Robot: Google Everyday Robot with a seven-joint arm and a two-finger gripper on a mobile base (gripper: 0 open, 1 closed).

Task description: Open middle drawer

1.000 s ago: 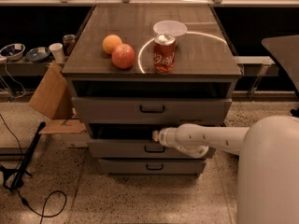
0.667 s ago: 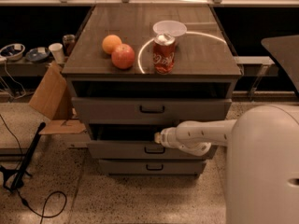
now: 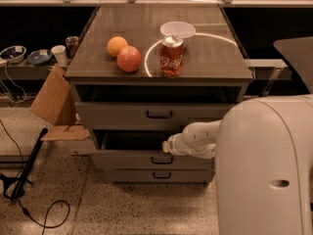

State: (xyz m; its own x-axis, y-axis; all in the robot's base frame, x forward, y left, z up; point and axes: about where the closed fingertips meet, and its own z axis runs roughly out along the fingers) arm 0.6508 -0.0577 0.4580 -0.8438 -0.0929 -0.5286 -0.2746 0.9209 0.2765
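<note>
robot: The big white body (image 3: 264, 170) fills the right side. It blocks the right ends of the drawers.
desk: The desk (image 3: 210, 58) stands in the middle and has three drawers in front.
top drawer: The top drawer (image 3: 122, 115) has a dark gap above it, so it looks pulled out a little.
middle drawer: The middle drawer (image 3: 127, 159) is the second one down. It has a dark gap above it, and its front sticks out past the one below.
done: I think the drawer is partly open.
left: It needs to slide out more before I would call it open.
bottom drawer: The bottom drawer (image 3: 132, 175) looks shut.
arm: The arm (image 3: 203, 138) comes from the robot toward the left, low in front of the desk.
hand: The hand (image 3: 169, 146) is at the top edge of the middle drawer, just above the handle (image 3: 161, 159).
hand state: It is shut, but I cannot tell if it is holding on. Its tip sits against the dark gap.
hard to see: The inside of the drawer is too dark to see. I also cannot tell if the hand touches the front or hooks over the edge.
on top: A can (image 3: 171, 57), a bowl (image 3: 177, 29), an apple (image 3: 128, 59) and an orange (image 3: 117, 46) sit on the desk, well away from the hand.
</note>
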